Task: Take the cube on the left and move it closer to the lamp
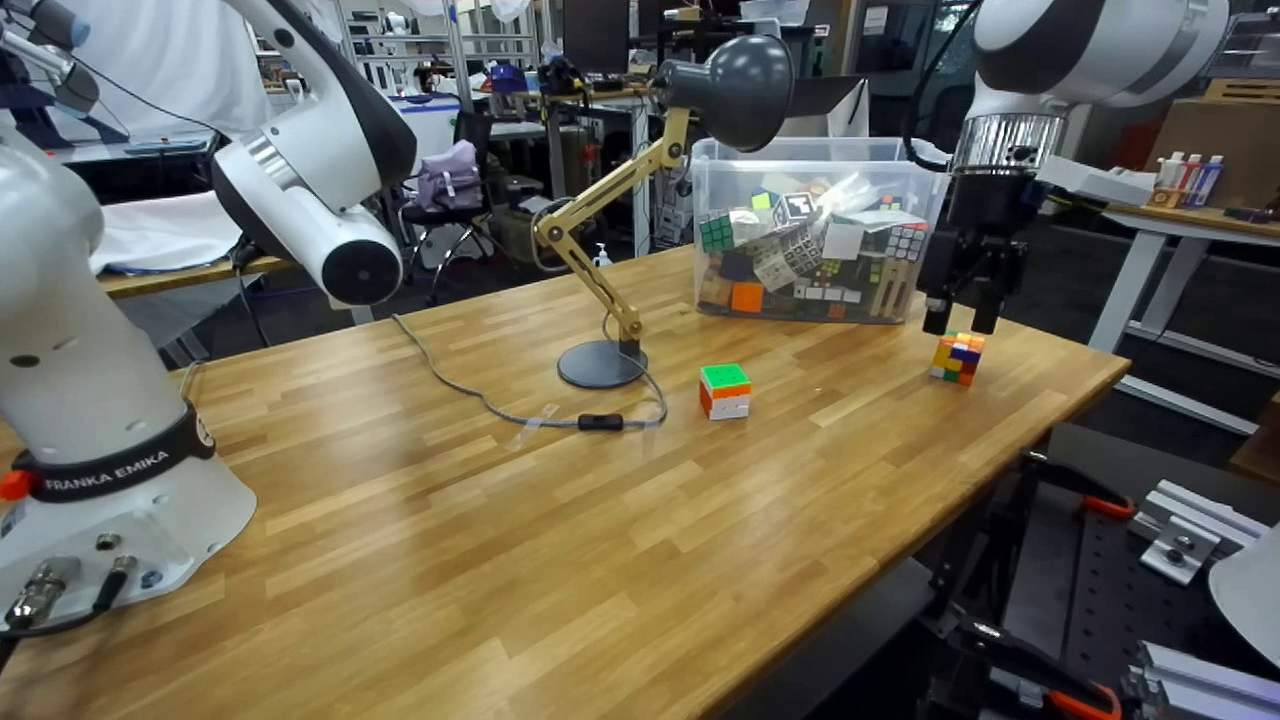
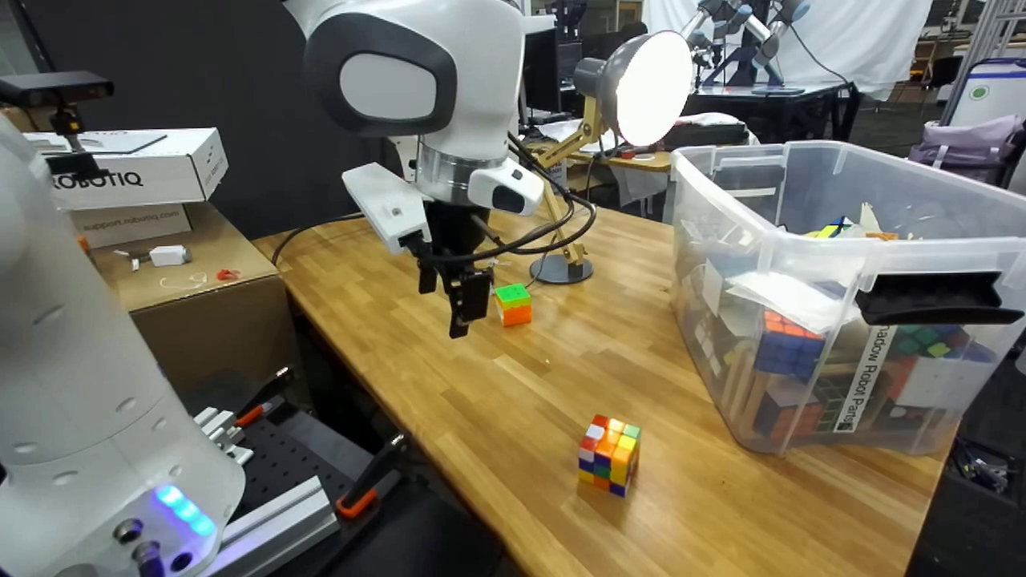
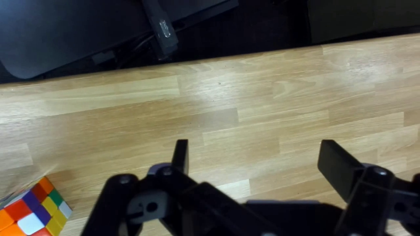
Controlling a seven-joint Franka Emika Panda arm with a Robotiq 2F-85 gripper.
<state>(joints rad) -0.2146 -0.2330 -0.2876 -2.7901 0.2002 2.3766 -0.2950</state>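
the claw (image 3: 256, 154) hangs pointing down, its two black fingers (image 3: 339, 170) spread well apart with a wide gap between. above it the silver-ringed wrist (image 2: 441, 172) stands upright, and higher up the thick white arm (image 1: 1110, 50) extends off to one side.

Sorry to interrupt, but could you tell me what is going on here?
A robot arm has the job of moving the green-topped cube closer to the lamp. At this moment it holds nothing: its jaws stand open above the wooden table. That cube rests near the lamp but not touching it, while the mixed-colour cube sits farther off.
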